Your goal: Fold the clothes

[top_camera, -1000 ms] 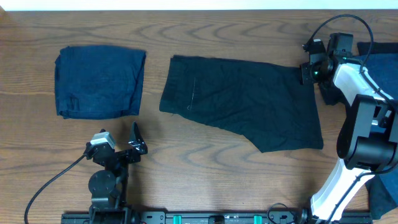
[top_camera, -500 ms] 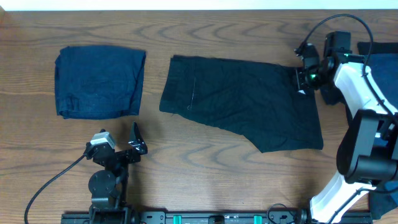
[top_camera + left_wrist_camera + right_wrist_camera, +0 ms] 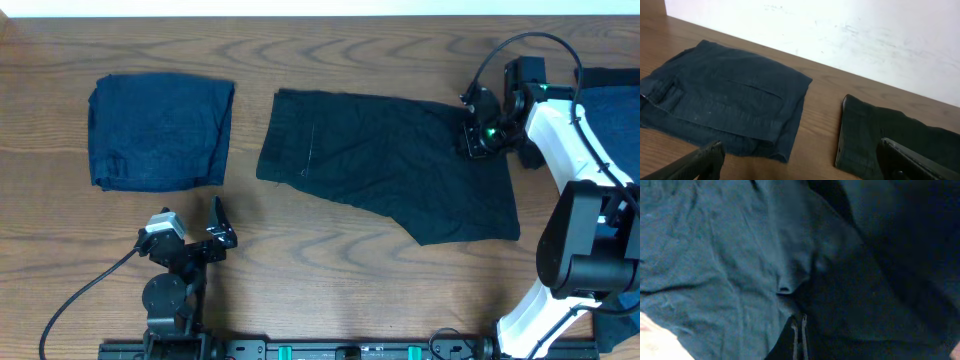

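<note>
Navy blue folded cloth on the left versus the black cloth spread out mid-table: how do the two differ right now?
The navy blue folded cloth is a compact layered rectangle; the black spread cloth lies opened out flat, covering a larger area. The navy one is untouched; the right gripper is shut on the black one's far right corner. Both are plain dark fabric.
</note>
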